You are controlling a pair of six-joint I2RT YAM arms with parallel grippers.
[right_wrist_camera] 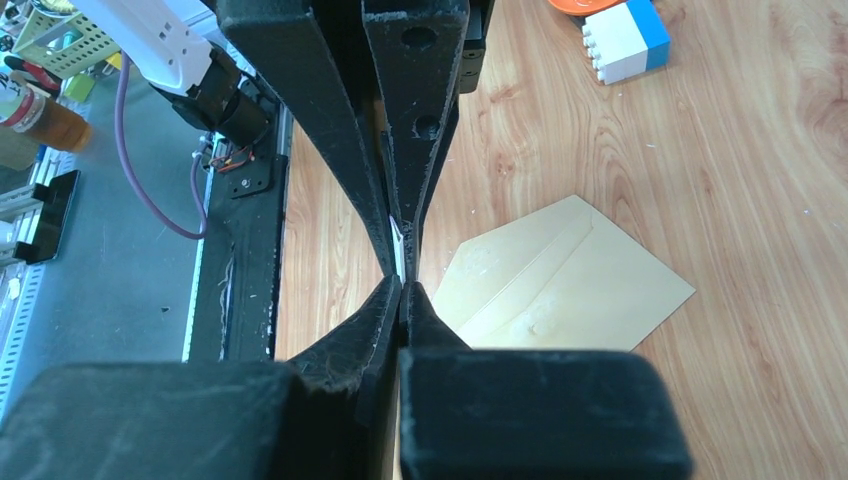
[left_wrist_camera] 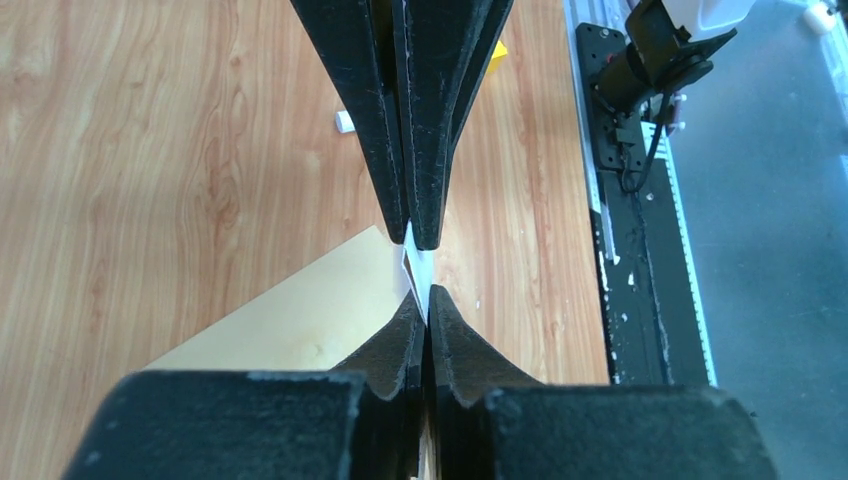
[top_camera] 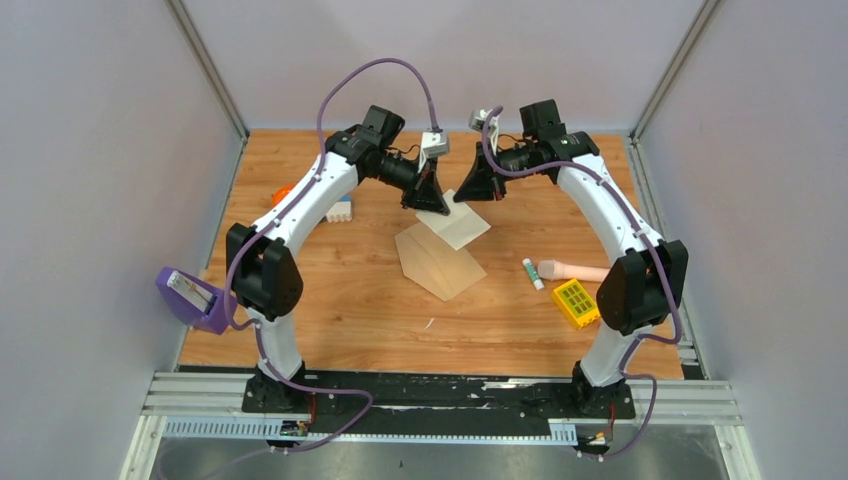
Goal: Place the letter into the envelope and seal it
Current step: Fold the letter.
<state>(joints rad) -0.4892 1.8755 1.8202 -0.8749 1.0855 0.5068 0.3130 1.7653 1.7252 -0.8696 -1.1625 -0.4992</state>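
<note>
Status: neither task step was complete. The letter was not yet in the envelope, and insertion and sealing remained, judging by the layout.

1. Purple holder, lower left, off the bench edge: hard plastic, boxy.
2. Blue-and-white block, left of centre: studded toy brick, with an orange item partly hidden beside it.
3. Left gripper, upper centre: black tapered fingers pressed together on a thin white paper edge, seen edge-on in the left wrist view.
4. The letter, upper centre between the two grippers: thin pale cream sheet, rectangular, apparently held off the bench, its lower edge overlapping the envelope in the top view.
5. The envelope, centre, flat on the wood-grain bench: tan kraft paper with diagonal fold seams, one end pointed. The flap looked unfolded, though that was not certain.
6. Right gripper, upper centre: fingers likewise pinched on a pale sliver of paper, taken to be the letter's other edge.
7. Glue stick, right of centre: small white tube with a green end, untouched, probably for sealing.
8. Pink handle-shaped object, just beside it: smooth and rounded.
9. Yellow block, right: gridded top.
</note>
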